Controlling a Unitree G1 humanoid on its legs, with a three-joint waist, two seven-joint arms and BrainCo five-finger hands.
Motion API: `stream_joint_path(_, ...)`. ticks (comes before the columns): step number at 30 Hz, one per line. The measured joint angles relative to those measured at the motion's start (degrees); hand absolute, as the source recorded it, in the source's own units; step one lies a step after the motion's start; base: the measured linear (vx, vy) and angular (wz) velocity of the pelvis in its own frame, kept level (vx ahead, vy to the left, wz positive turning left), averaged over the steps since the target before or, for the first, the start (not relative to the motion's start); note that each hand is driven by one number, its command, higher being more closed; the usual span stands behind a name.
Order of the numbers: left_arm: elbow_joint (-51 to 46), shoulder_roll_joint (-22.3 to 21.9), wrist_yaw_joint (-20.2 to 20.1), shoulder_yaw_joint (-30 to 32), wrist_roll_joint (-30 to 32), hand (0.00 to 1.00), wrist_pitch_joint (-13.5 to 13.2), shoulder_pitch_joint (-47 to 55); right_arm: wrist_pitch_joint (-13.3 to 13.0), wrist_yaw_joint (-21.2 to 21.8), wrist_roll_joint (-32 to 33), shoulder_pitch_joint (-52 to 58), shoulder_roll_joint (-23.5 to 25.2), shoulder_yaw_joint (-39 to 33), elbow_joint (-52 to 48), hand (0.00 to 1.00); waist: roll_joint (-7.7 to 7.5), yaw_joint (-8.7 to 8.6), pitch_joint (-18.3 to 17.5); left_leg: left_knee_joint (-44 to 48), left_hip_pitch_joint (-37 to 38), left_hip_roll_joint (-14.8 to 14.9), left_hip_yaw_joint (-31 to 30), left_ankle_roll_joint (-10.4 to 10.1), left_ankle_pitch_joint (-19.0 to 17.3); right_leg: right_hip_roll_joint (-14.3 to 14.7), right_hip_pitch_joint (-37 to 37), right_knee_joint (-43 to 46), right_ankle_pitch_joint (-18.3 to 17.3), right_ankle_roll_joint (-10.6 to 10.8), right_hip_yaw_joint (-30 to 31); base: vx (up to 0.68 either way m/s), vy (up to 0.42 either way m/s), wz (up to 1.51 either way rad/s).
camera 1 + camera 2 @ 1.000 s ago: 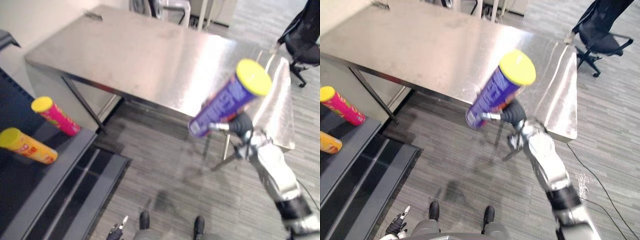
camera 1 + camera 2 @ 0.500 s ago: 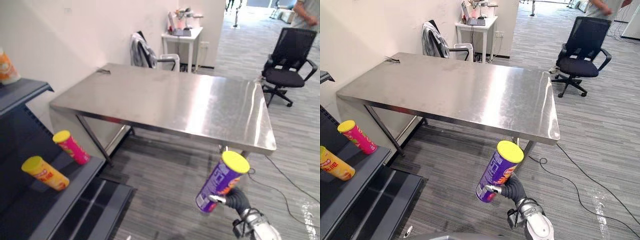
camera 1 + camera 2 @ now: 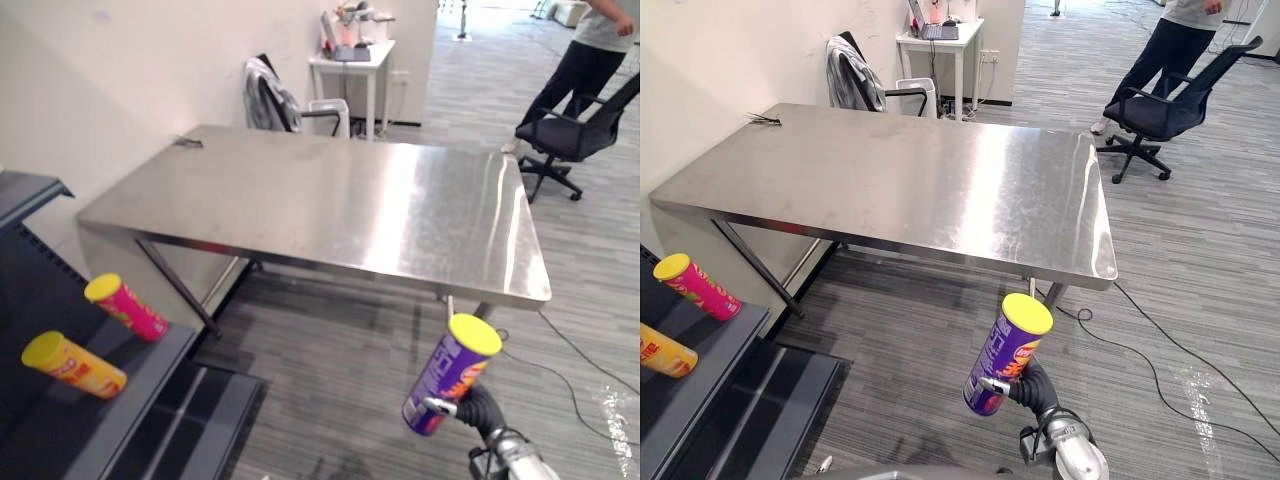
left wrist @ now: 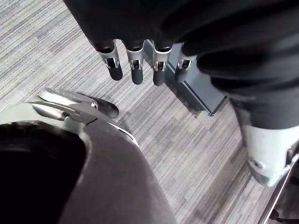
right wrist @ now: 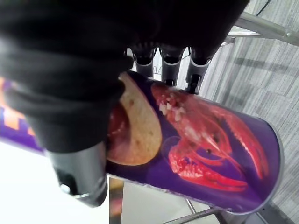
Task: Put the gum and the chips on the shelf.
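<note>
Before a steel table (image 3: pixel 330 210), the right hand (image 3: pixel 1032 385) is gripping the purple chips can (image 3: pixel 450 375) in mid-air, well apart from the shelf (image 3: pixel 135 398); the left hand (image 4: pixel 135 65) is hanging with straight fingers.

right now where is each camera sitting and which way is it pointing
Left eye view: on the head, looking down at the steel table and shelf; the right hand holds the purple chips can at lower right.
Right eye view: beside it, same scene, hand and can.
Left wrist view: on the left wrist, looking past the open left hand at the floor.
Right wrist view: on the right wrist, along its hand curled round the can.
Shared: both eyes and the right wrist show the can.
</note>
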Motion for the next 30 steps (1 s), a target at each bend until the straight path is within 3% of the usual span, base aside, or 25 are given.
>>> stream_joint_path(2,-0.09,0.01,-0.02,-0.04,0.00,0.00,-0.02,-0.48,-0.02,-0.03,0.01,-0.38,0.03,-0.77,0.00,1.00,0.11,0.05,1.23,2.97,-0.63,0.06,-0.06,0.18,-1.62,-0.26,-0.45,2.58,-1.39,-0.09,0.70,0.04,0.022,-0.08)
stream_joint_path(4,-0.56,0.60,0.10,-1.31,-0.07,0.00,-0.10,-0.80,-0.02,-0.18,0.05,-1.09,0.05,-1.62,-0.26,1.00,-0.27,-0.12,3.77,11.46,-3.30,0.07,-0.85,0.32,-5.89,-1.42,-3.67,12.59,-6.57,0.04,1.14,-0.04,0.023,0.07)
stream_joint_path(8,-1.00,1.38,0.33,-2.19,-0.28,0.00,-0.13,-1.25,-0.01,-0.43,0.09,-1.03,-0.02,-1.61,-0.41,1.00,-1.47,-0.16,6.83,22.00,-7.16,-0.58,-2.91,0.43,-11.50,-3.67,-7.60,25.15,-13.57,0.30,0.93,-0.09,0.000,0.21)
stream_joint_path(9,-1.01,1.42,0.34,-2.19,-0.31,0.00,-0.09,-1.24,-0.01,-0.43,0.09,-1.02,-0.02,-1.57,-0.42,1.00,-1.54,-0.16,6.89,22.39,-7.37,-0.62,-3.09,0.42,-11.69,-3.78,-7.72,25.58,-13.79,0.27,0.90,-0.08,-0.023,0.27)
stream_joint_path(10,-1.02,1.67,0.46,-2.21,-0.59,0.00,-0.08,-1.13,-0.01,-0.54,0.33,-0.85,-0.16,-1.44,-0.79,1.00,-2.12,-0.23,8.01,25.99,-8.72,-1.44,-4.20,0.34,-13.52,-5.19,-9.18,30.56,-16.60,0.35,0.57,-0.07,-0.025,0.26)
stream_joint_path(15,-1.08,2.00,0.78,-2.18,-1.25,0.00,-0.05,-0.95,0.02,-1.38,0.65,0.04,-0.25,-1.32,-3.01,1.00,-3.44,-0.25,9.61,33.11,-12.44,-3.26,-8.28,-0.37,-16.83,-8.67,-11.17,40.63,-22.67,0.17,-2.05,-0.03,-0.069,0.45)
stream_joint_path(16,-1.12,2.17,0.87,-2.20,-1.25,0.00,-0.03,-0.93,0.02,-1.46,0.85,0.06,-0.27,-1.30,-3.75,1.00,-3.43,-0.04,9.97,34.45,-12.51,-3.74,-9.13,-0.46,-16.96,-9.42,-11.22,42.95,-24.20,0.03,-2.63,0.04,-0.095,0.53)
stream_joint_path(17,-1.13,2.35,0.91,-2.17,-1.26,0.00,-0.02,-0.77,0.01,-1.45,1.22,-0.01,-0.27,-1.29,-3.83,1.00,-4.52,0.01,10.46,35.08,-13.28,-4.27,-10.19,-0.53,-17.00,-10.14,-11.20,44.32,-25.20,-0.09,-3.55,0.04,-0.111,0.49)
stream_joint_path(18,-1.16,2.48,0.91,-2.17,-1.25,0.00,-0.02,-0.80,0.01,-1.46,1.27,0.02,-0.31,-1.33,-3.98,1.00,-4.34,-0.01,10.39,35.45,-13.36,-4.53,-10.50,-0.65,-16.94,-10.39,-11.16,44.97,-25.73,-0.12,-4.15,0.04,-0.108,0.55)
stream_joint_path(21,-2.94,2.86,0.94,-1.49,-1.64,0.00,-0.10,-0.67,0.03,-1.66,2.40,-0.34,-1.39,-1.32,-4.19,1.00,-5.19,0.34,10.70,32.03,-14.69,-6.34,-15.33,-1.73,-13.69,-12.64,-10.50,46.10,-27.11,-0.97,-9.31,-0.01,-0.160,0.90)
stream_joint_path(23,-5.60,3.05,1.89,-0.21,-5.38,0.00,-0.23,-1.37,0.00,-1.97,3.03,-0.36,-3.02,-1.62,-4.22,1.00,-7.09,0.31,10.52,21.17,-15.34,-7.44,-18.56,-1.46,-5.30,-14.85,-10.57,44.37,-27.06,-1.89,-16.11,-0.03,-0.243,1.36)
stream_joint_path(24,-5.96,3.01,2.15,0.14,-5.90,0.00,-0.23,-1.57,-0.01,-1.96,3.03,-0.54,-3.51,-1.81,-4.12,1.00,-7.36,0.54,10.43,18.61,-15.80,-7.15,-17.34,0.10,-2.39,-14.89,-10.60,43.89,-26.91,-2.57,-18.12,-0.08,-0.289,1.49)
stream_joint_path(25,-6.96,3.10,2.59,0.20,-6.95,0.00,-0.13,-2.19,-0.06,-2.06,3.17,-1.57,-3.66,-2.77,-3.56,1.00,-7.62,0.41,10.49,12.81,-16.57,-6.31,-12.12,2.13,5.72,-14.84,-10.86,41.93,-26.12,-4.00,-21.70,-0.07,-0.158,1.21)
stream_joint_path(26,-7.84,2.97,2.63,0.24,-7.59,0.00,-0.18,-2.36,-0.07,-2.13,3.37,-2.15,-3.71,-3.34,-2.77,1.00,-7.66,0.26,10.33,7.81,-16.04,-5.62,-8.84,3.43,10.24,-14.69,-11.07,40.15,-25.21,-5.19,-23.51,-0.15,-0.220,1.24)
stream_joint_path(27,-8.95,3.02,2.56,0.28,-7.94,0.00,-0.17,-2.91,-0.07,-2.29,3.37,-4.21,-3.65,-4.33,-1.67,1.00,-7.01,0.71,10.35,12.01,-17.64,-3.24,0.11,5.46,6.82,-13.95,-11.25,37.53,-23.68,-7.30,-27.62,-0.15,-0.144,0.94)
stream_joint_path(28,-9.17,3.61,2.44,0.12,-7.94,0.00,-0.09,-2.86,-0.09,-2.54,3.36,-5.71,-3.51,-5.26,-0.86,1.00,-7.16,0.56,10.44,21.71,-18.51,-1.05,7.54,7.67,0.16,-13.86,-11.15,36.66,-23.24,-8.00,-29.92,-0.17,-0.187,0.93)
stream_joint_path(30,-9.58,3.70,2.30,-0.92,-7.95,0.00,-0.09,-2.90,-0.08,-2.76,3.36,-6.08,-3.42,-6.11,-0.31,1.00,-6.49,-0.67,10.19,28.29,-15.95,1.45,13.80,7.54,-4.12,-13.87,-9.40,35.03,-22.70,-8.68,-34.56,-0.13,-0.179,1.19)
